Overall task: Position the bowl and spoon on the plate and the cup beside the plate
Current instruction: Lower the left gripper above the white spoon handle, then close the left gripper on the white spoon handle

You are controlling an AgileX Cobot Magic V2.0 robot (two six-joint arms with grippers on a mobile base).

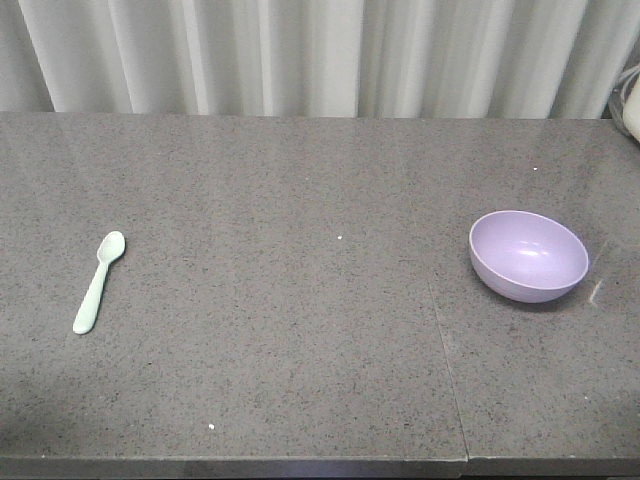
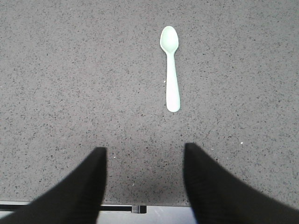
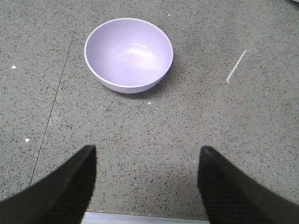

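Note:
A lavender bowl (image 1: 529, 255) stands upright on the right side of the grey table; the right wrist view shows the bowl (image 3: 128, 53) empty. My right gripper (image 3: 147, 151) is open, short of the bowl near the table's front edge, holding nothing. A pale mint-green spoon (image 1: 99, 281) lies flat on the left side. In the left wrist view the spoon (image 2: 171, 66) points its head away from me. My left gripper (image 2: 145, 149) is open and empty, a little short of the spoon's handle. The plate and the cup are out of view.
The speckled grey table (image 1: 320, 330) has a seam (image 1: 447, 360) running front to back on the right. White curtains (image 1: 320, 55) hang behind the far edge. A pale object (image 1: 632, 105) shows at the far right edge. A white streak (image 3: 236, 66) lies right of the bowl.

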